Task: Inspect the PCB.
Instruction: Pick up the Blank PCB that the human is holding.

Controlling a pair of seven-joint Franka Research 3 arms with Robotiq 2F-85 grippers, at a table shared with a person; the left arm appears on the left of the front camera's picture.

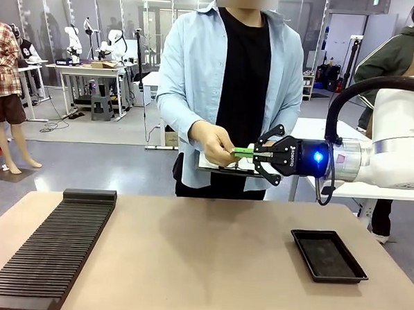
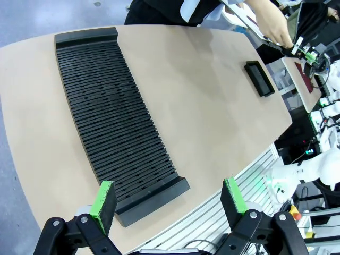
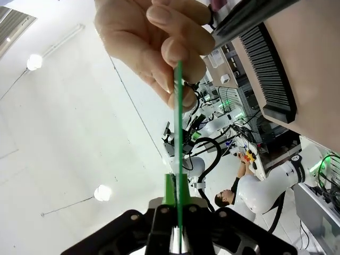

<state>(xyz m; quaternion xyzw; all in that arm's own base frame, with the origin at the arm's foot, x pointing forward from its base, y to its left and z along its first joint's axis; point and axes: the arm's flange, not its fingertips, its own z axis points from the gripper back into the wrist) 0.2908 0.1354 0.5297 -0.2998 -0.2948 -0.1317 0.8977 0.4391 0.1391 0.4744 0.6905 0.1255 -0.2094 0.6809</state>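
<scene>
Right, from my station the tan table lies well below the right gripper, which is raised over its far edge. The long black slotted rack lies flat, far off to that gripper's left and lower. In the left wrist view its near end sits directly under the left gripper, whose green pads stand wide apart with nothing between them. I see rib after rib along the rack's whole length.

The shallow black tray rests on the table below the right gripper and slightly to its right, and I can see its dark floor from rim to rim. The person across from me holds a clipboard against their body, just beneath the gripper's fingertips.

The PCB is up in the air, off the table. My right gripper's pads are clamped onto one end, while the person's hand pinches the other end. It reads as a thin, bright green strip, seen edge-on in the right wrist view, running straight out from between the pads to the person's fingertips.
</scene>
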